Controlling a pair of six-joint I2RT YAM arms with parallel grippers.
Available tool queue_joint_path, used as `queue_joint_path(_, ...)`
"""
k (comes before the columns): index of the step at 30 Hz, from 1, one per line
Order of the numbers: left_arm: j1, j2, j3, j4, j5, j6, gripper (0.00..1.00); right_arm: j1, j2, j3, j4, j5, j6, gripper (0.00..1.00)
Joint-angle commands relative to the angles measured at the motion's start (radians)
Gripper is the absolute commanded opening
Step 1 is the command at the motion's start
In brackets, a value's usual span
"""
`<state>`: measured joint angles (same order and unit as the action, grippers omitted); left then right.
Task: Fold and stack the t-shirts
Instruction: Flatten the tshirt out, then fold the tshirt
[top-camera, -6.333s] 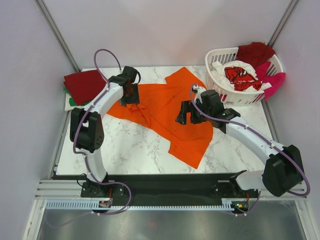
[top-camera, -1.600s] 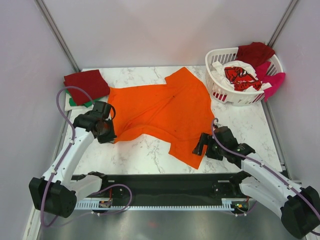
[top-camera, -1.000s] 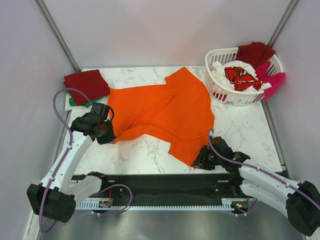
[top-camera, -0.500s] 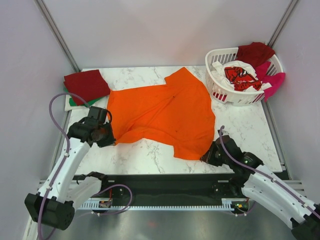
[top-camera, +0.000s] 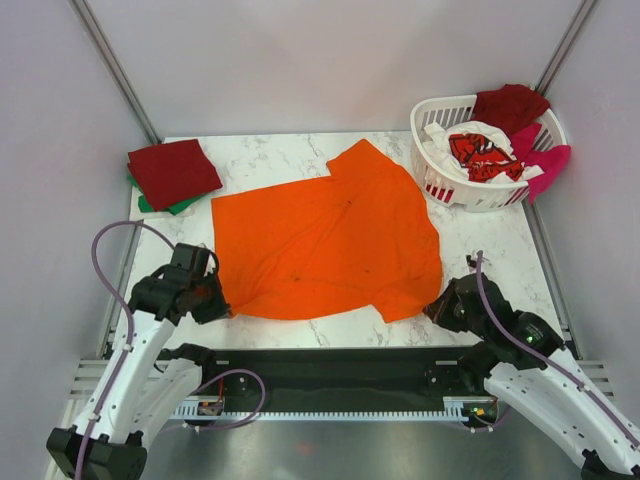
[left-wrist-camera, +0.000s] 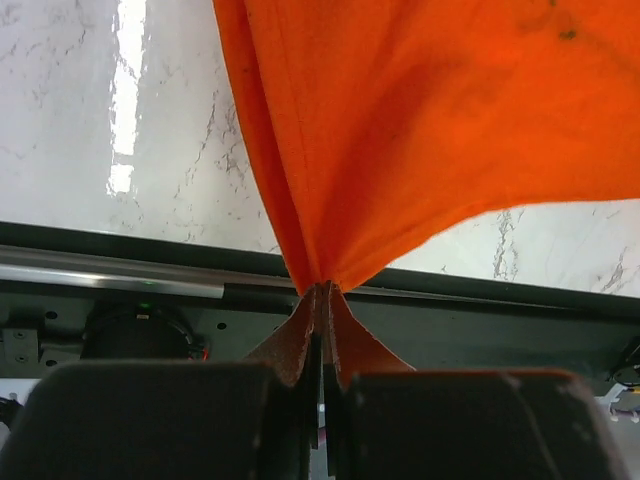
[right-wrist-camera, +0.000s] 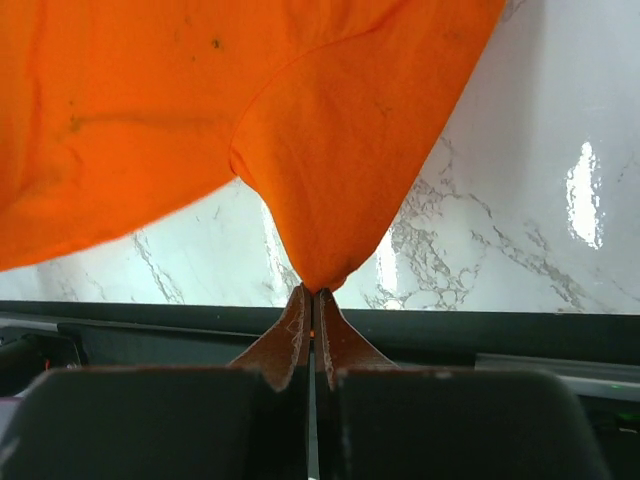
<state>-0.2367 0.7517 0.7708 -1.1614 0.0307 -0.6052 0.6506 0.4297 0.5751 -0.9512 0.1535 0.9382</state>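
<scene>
orange t-shirt (top-camera: 325, 240) spread flat, near corners pinched — left pincer (left-wrist-camera: 322, 292), right pincer (right-wrist-camera: 311, 292)

I've drawn both arms back toward their bases. My left gripper (top-camera: 212, 301), earlier out over the far left of the white marble tabletop (top-camera: 480, 250), now sits at the near left edge. It pinches a bottom corner of the plain bright orange cloth t-shirt (top-camera: 330, 240). My right gripper (top-camera: 442, 304) has come from the table's middle to the near right edge. It stood open a second ago and is now clamped on the other corner. The shirt, bunched and twisted before, lies spread wide and nearly flat.
</scene>
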Motion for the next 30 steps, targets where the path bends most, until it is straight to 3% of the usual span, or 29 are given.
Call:
queue_joint_path(1,0.002,-0.048,-0.022,-0.06,0.014,-0.077,0.02,0.003,0.007,0.08,-0.046,0.063,-0.009,0.0)
queue_joint_path(4,0.004,-0.078,-0.005,-0.066,-0.008,-0.094,0.02,0.001,0.027,0.115,-0.028,0.081,-0.03,0.0)
queue_joint_path(12,0.004,-0.015,0.036,-0.032,-0.029,-0.085,0.02,0.001,0.26,0.255,0.086,0.124,-0.165,0.0)
queue_joint_path(21,0.005,0.175,0.12,0.071,-0.029,-0.012,0.02,0.001,0.543,0.425,0.225,0.121,-0.297,0.0)
queue_joint_path(30,0.03,0.346,0.199,0.126,-0.118,0.062,0.02,-0.028,0.814,0.592,0.313,0.138,-0.394,0.0)
